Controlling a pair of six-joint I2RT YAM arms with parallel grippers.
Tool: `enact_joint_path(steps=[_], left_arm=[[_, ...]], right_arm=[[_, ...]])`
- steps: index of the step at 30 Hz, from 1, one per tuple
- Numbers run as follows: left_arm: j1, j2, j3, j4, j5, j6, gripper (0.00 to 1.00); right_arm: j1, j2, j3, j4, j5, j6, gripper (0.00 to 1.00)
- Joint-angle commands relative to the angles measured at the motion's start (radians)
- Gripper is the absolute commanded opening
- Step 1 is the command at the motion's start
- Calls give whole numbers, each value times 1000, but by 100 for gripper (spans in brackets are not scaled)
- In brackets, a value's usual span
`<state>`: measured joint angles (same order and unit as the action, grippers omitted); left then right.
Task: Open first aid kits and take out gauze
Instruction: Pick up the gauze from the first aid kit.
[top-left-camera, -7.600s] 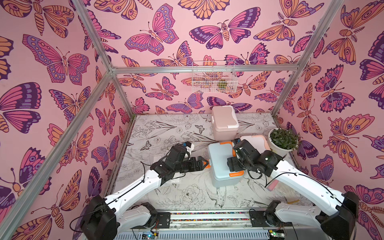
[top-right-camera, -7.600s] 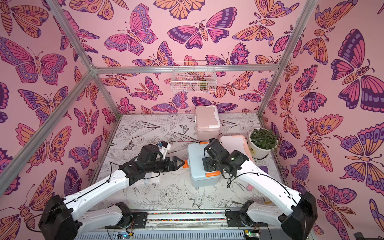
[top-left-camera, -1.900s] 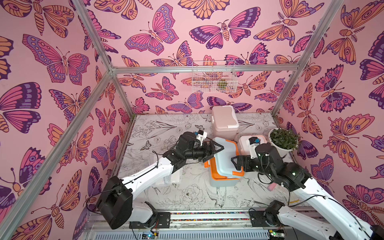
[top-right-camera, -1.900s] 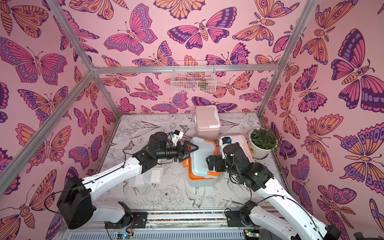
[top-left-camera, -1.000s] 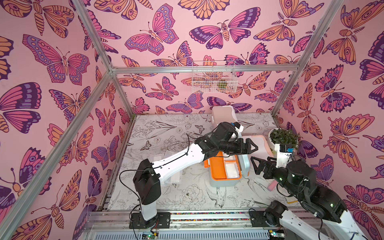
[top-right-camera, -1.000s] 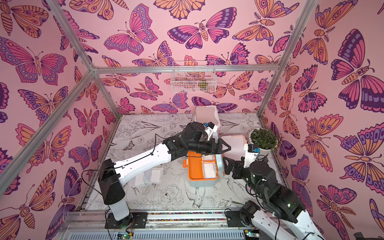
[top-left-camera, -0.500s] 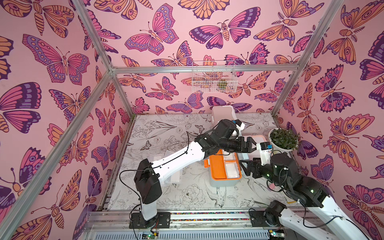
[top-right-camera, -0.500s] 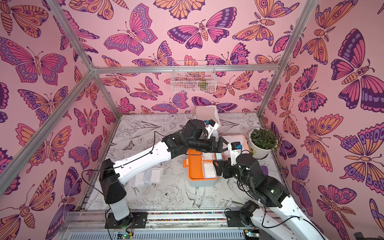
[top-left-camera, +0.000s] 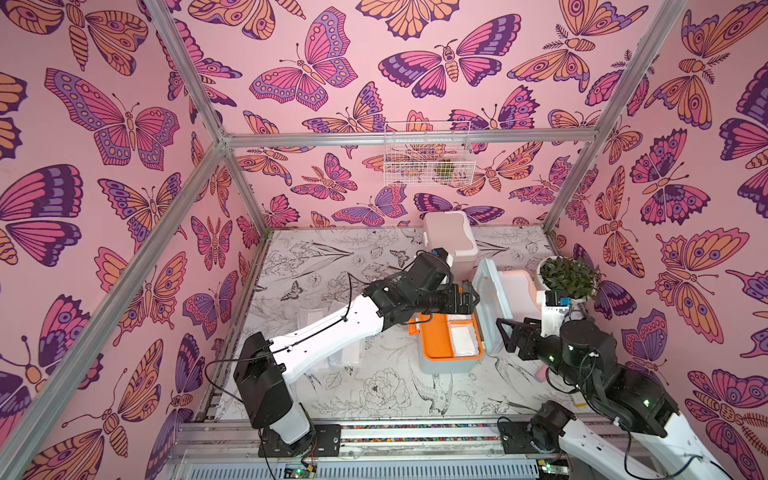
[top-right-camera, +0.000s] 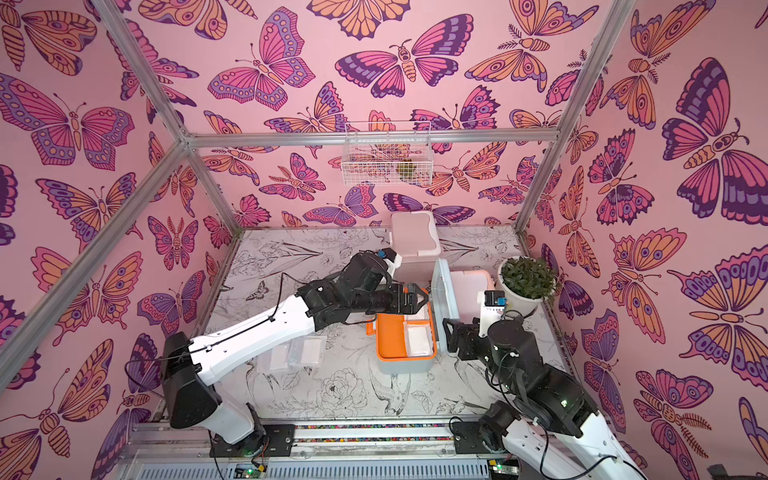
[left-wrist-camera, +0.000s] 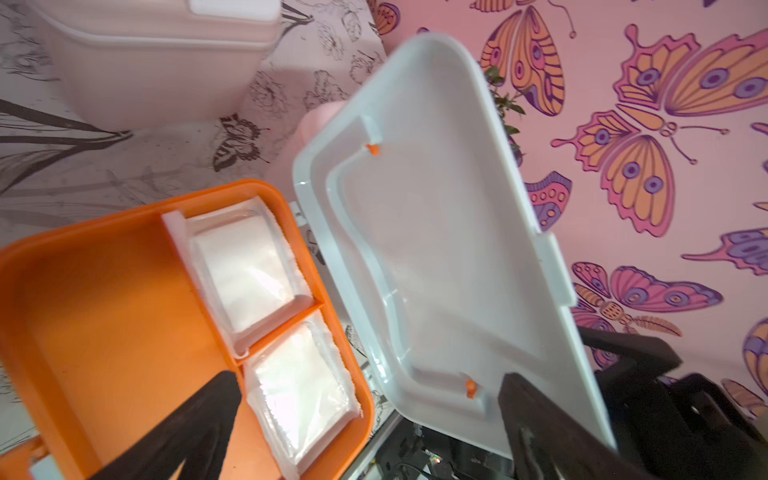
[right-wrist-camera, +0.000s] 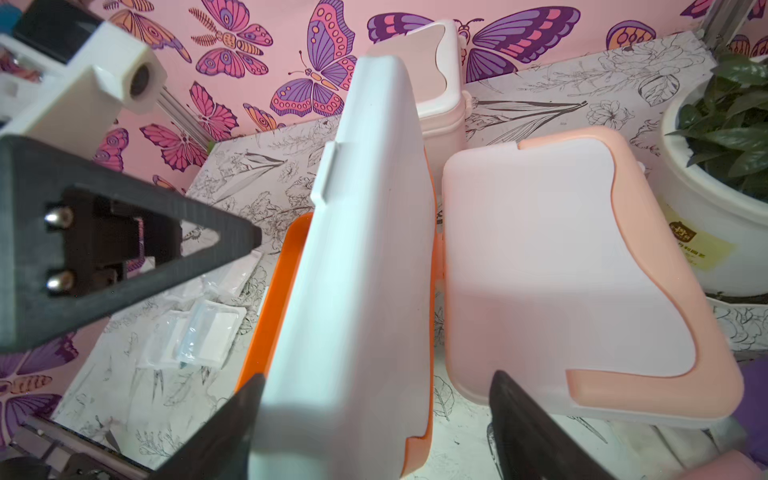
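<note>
**Gauze lies right under the left claw, tight against the raised lid**

The blue-grey kit (top-left-camera: 446, 365) stands open on the surface (top-left-camera: 374, 399), its lid (top-left-camera: 492, 303) upright along its right side. Two gauze packets (left-wrist-camera: 245, 266) lie flat in the orange tray (top-left-camera: 436, 340), in a row of small compartments next to the lid. The left claw (top-left-camera: 473, 300) hovers above them, wide and empty, so it looks best placed to reach down. The right claw (top-left-camera: 511, 335), also wide and empty, sits outside the lid, walled off from the tray. The free room is over the tray's bare large compartment.
</note>
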<state>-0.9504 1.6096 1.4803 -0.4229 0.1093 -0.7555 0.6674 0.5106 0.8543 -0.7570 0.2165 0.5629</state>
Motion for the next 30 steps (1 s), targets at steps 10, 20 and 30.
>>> enact_joint_path(steps=[10, 20, 30], left_arm=[[9, 181, 149, -227, -159, 120, 63], [25, 295, 225, -266, -158, 117, 40], [34, 339, 235, -269, -136, 114, 28]], right_arm=[[6, 4, -17, 15, -21, -4, 99], [6, -12, -20, -5, -2, -2, 99], [5, -14, -26, -7, -3, -1, 99]])
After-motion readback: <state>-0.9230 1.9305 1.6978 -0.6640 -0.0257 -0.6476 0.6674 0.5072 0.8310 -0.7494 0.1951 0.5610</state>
